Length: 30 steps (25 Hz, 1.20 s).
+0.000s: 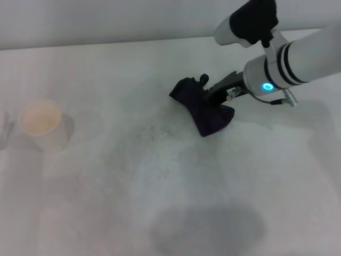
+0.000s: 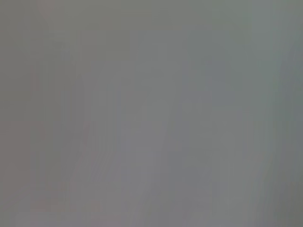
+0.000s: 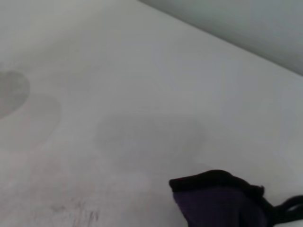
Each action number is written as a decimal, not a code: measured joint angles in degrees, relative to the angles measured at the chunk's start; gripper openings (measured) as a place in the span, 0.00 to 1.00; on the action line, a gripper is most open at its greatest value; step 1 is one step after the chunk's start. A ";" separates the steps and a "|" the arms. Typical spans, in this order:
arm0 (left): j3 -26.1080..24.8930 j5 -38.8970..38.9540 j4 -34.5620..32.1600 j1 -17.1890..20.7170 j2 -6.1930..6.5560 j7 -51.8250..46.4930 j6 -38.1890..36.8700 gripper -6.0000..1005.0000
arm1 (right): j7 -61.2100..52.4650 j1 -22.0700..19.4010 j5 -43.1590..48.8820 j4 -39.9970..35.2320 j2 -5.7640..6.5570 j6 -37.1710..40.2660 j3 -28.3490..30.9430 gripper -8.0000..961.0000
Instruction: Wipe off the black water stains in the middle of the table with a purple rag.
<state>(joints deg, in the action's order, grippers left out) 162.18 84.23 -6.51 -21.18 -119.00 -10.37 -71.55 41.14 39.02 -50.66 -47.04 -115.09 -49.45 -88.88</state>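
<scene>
The purple rag (image 1: 205, 109) lies bunched on the white table (image 1: 106, 202), right of the middle, and it also shows in the right wrist view (image 3: 222, 203). My right gripper (image 1: 214, 96) reaches in from the right and is opening at the rag's upper part, letting go of it on the tabletop. No glossy black blob shows in any view. Only faint grey streaks (image 1: 152, 132) mark the table just left of the rag, and they also show in the right wrist view (image 3: 78, 213). My left gripper is out of view; the left wrist view shows only plain grey.
A pale paper cup (image 1: 42, 124) stands near the table's left edge. A soft grey shadow (image 1: 208, 226) lies on the near part of the table. The table's far edge (image 1: 106, 45) meets a pale wall.
</scene>
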 joint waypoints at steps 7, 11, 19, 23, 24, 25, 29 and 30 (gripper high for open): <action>-0.03 0.08 0.48 0.00 0.00 0.07 -0.04 0.87 | 2.39 -5.22 0.21 -5.57 -0.13 0.33 3.92 0.25; -0.03 0.08 0.72 0.00 0.00 0.07 -0.06 0.87 | 3.18 -8.24 -0.59 -10.23 -0.22 0.65 4.09 0.39; -0.03 0.07 0.73 -0.10 -0.01 0.00 -0.17 0.87 | 29.29 -11.37 -34.99 -5.36 -0.46 16.27 4.59 0.77; -0.10 0.12 0.62 -0.06 -0.03 -2.28 -1.62 0.87 | 54.65 -10.67 -70.23 5.87 -0.62 11.64 4.84 0.83; -0.11 0.13 0.72 -0.05 -0.01 -3.18 -1.82 0.87 | 59.57 -10.62 -76.24 8.55 -0.65 8.61 5.16 0.84; -0.11 0.13 0.79 -0.05 -0.02 -3.92 -1.84 0.87 | 66.01 -10.63 -82.61 11.57 -0.70 4.79 5.66 0.85; -0.12 0.14 0.80 0.09 0.01 -4.50 -1.86 0.87 | 92.71 -11.02 -101.71 24.15 -1.08 -8.55 6.30 0.91; -0.12 0.14 0.80 0.12 0.01 -4.50 -1.91 0.87 | 97.29 -11.05 -103.95 26.61 -1.08 -9.80 6.24 0.91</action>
<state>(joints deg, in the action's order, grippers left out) 162.07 84.38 -5.71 -21.06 -118.99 -14.87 -73.46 138.43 27.97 -154.61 -20.43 -116.17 -59.25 -82.64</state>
